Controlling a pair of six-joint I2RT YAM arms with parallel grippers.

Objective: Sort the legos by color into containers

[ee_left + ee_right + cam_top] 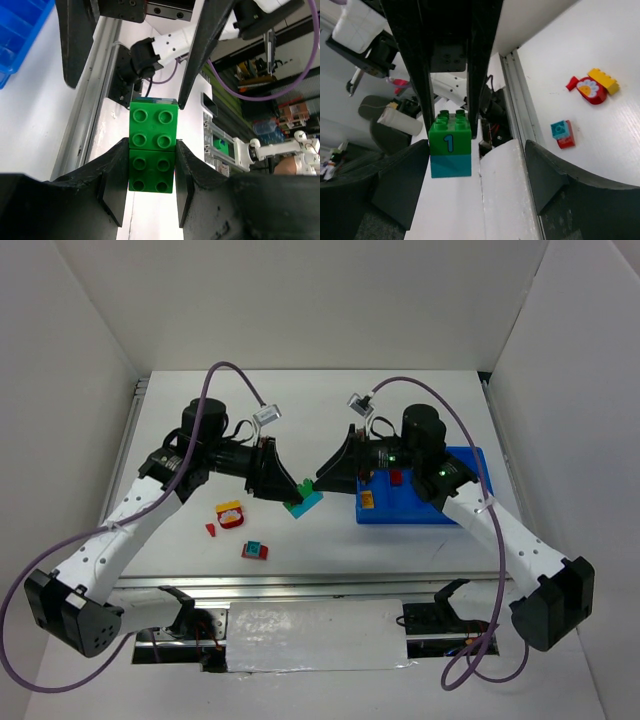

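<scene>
**A:** What lies at the left of the top view?

**B:** Three loose legos on the white table [330,560]: a small red piece [211,530], a yellow-and-red lego [230,513] just beside it, and a red-and-teal lego [255,551] lower down and a little to the right.

**A:** And in the middle?

**B:** The left gripper [292,496] has its fingers clamped on the two sides of a green-and-teal lego stack [450,150]. The stack is a green brick printed with a "1" on a teal brick. It sits at the centre of the frame, left of the tray and outside it.

**A:** What about the other arm?

**B:** The right gripper [477,150] faces that stack. Its fingers are spread wide, with the stack near the left one. Whether that finger touches the stack cannot be told.

**A:** What do the containers hold?

**B:** The bright-blue tray [470,458] lies at the right, partly under the right arm. A red lego [397,478] lies toward its upper middle. A yellow lego [367,502] sits by its left edge. The arm hides the dividers, so their compartments cannot be told. In the left wrist view, the tray corner at upper left shows only bare blue ribs.
</scene>
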